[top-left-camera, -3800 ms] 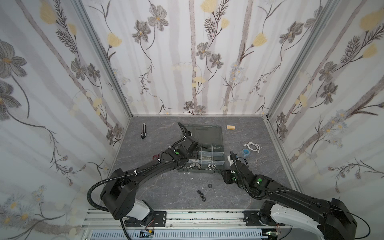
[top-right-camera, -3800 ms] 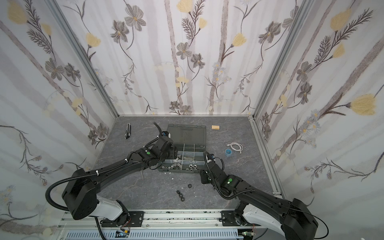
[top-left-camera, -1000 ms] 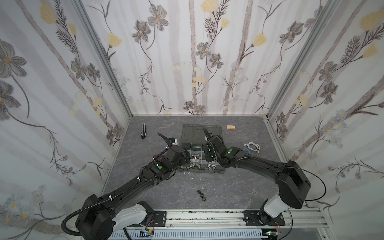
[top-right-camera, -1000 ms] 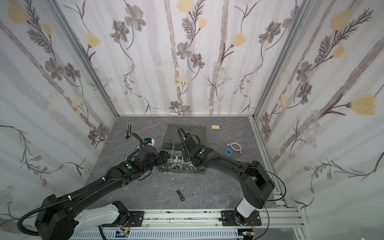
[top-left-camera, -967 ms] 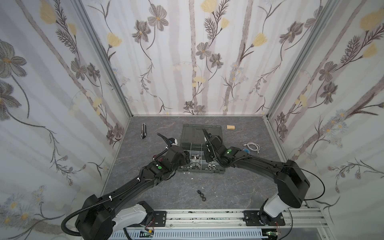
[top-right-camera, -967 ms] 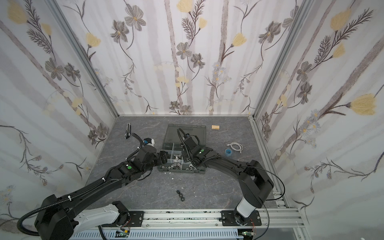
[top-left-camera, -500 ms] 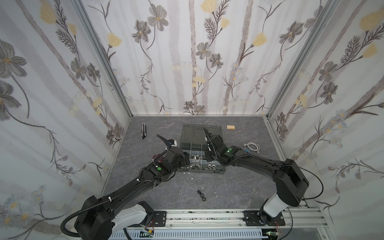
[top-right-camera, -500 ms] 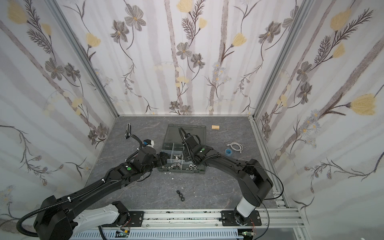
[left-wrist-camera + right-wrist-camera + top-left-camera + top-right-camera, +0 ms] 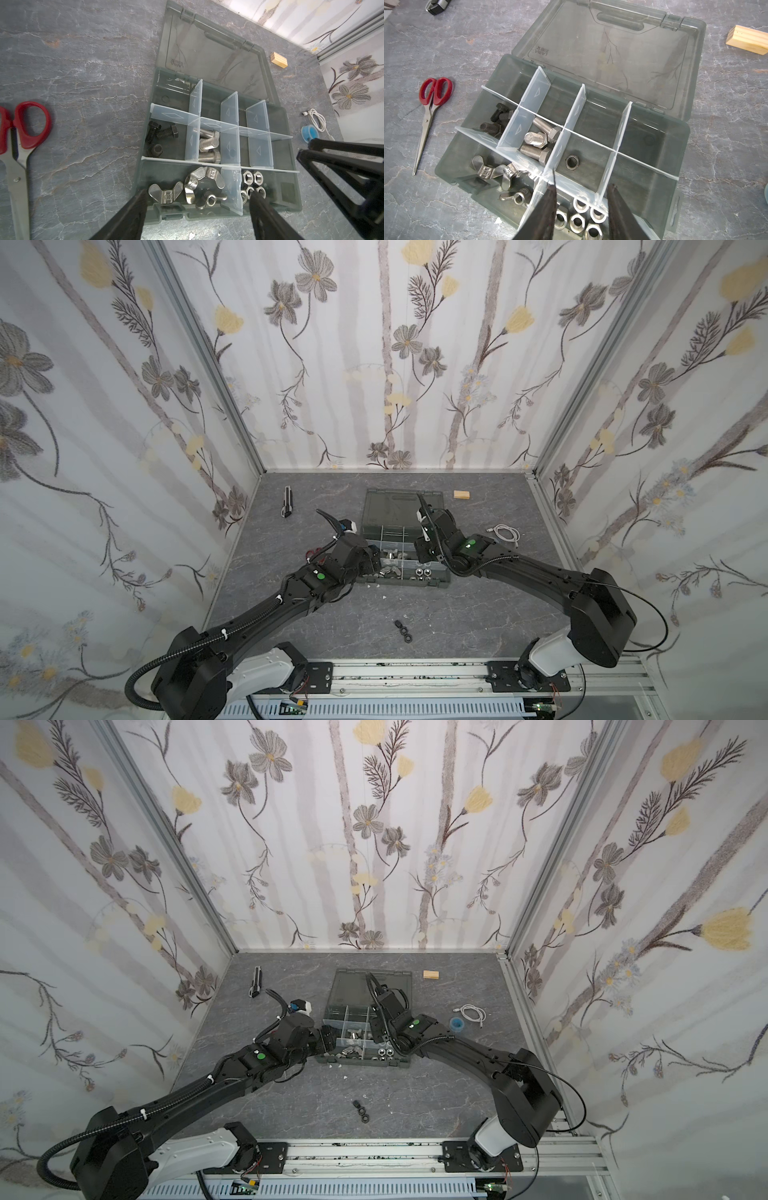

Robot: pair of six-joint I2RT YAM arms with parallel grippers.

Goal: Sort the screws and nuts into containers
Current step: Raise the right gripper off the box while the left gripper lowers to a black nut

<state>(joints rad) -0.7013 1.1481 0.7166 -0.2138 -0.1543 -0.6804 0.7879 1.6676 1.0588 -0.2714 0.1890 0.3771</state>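
The dark grey case (image 9: 415, 583) lies open, its containers split by pale dividers. In the left wrist view black screws (image 9: 161, 133), silver screws (image 9: 207, 145), wing nuts (image 9: 199, 185) and silver hex nuts (image 9: 252, 178) each fill their own compartment. A single black nut (image 9: 572, 162) lies in a middle compartment. My right gripper (image 9: 583, 186) hovers open just above it, holding nothing. At the case's front left corner my left gripper (image 9: 198, 194) stands open and empty over the wing nuts. Three loose black nuts (image 9: 403, 630) lie on the table in front.
Red-handled scissors (image 9: 20, 133) lie left of the case. A wooden block (image 9: 461, 494), a white cable (image 9: 505, 532) and a blue tape roll (image 9: 457, 1024) sit to the right and back. A black knife (image 9: 287, 501) lies at the back left.
My right gripper has come from the table's front to over the case and opened its jaws in the last few seconds. The left arm drew back slightly toward the case's front left.
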